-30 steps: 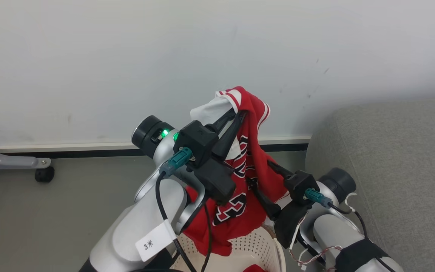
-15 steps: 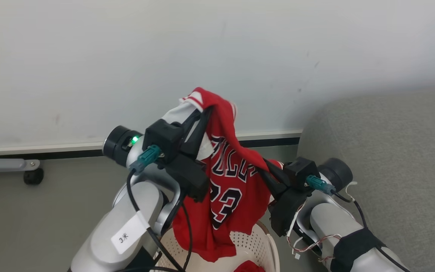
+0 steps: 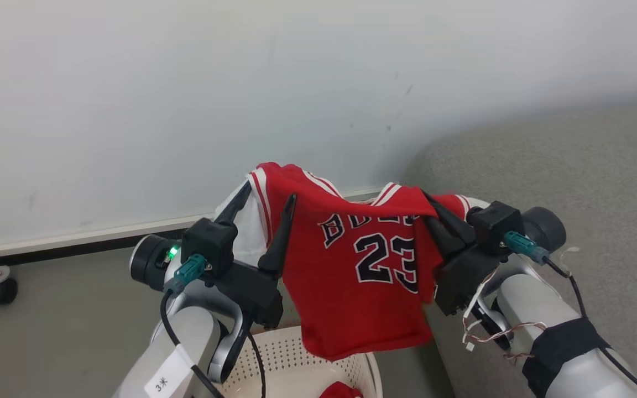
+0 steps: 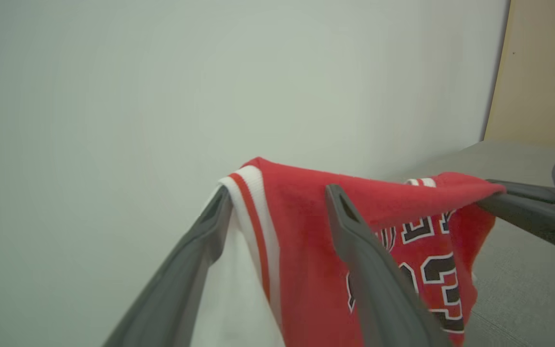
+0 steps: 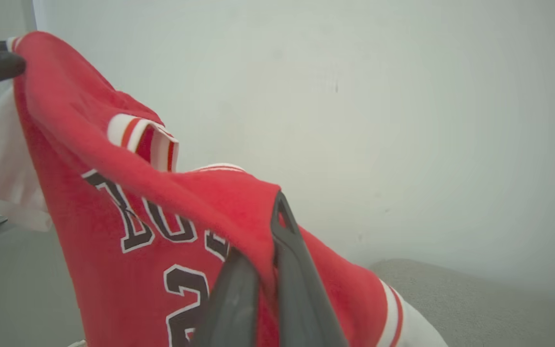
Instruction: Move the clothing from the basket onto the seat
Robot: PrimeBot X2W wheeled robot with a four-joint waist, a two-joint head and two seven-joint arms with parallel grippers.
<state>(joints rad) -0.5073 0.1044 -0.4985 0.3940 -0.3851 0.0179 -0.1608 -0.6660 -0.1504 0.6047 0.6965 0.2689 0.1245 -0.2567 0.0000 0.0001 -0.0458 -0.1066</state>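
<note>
The clothing, a red jersey [image 3: 368, 276] with a dark "23" and white trim, hangs spread between my two grippers above the basket [image 3: 296, 354]. My left gripper [image 3: 270, 190] is open; the jersey's shoulder and white sleeve drape over its spread fingers [image 4: 354, 250]. My right gripper [image 3: 428, 198] is shut on the other shoulder, with the cloth pinched between its fingers [image 5: 297, 270]. A scrap of red cloth [image 3: 340, 391] lies in the cream perforated basket at the bottom edge. The grey seat [image 3: 573, 177] lies to the right, behind my right arm.
A pale wall with a dark baseboard [image 3: 75, 243] stands close ahead over grey floor. A black caster on a grey leg [image 3: 0, 290] sits at the far left. A beige panel [image 4: 547, 72] borders the wall in the left wrist view.
My right gripper closed on the jersey and rose. My left gripper opened, and the jersey now hangs spread between both. The head camera has turned toward the seat.
</note>
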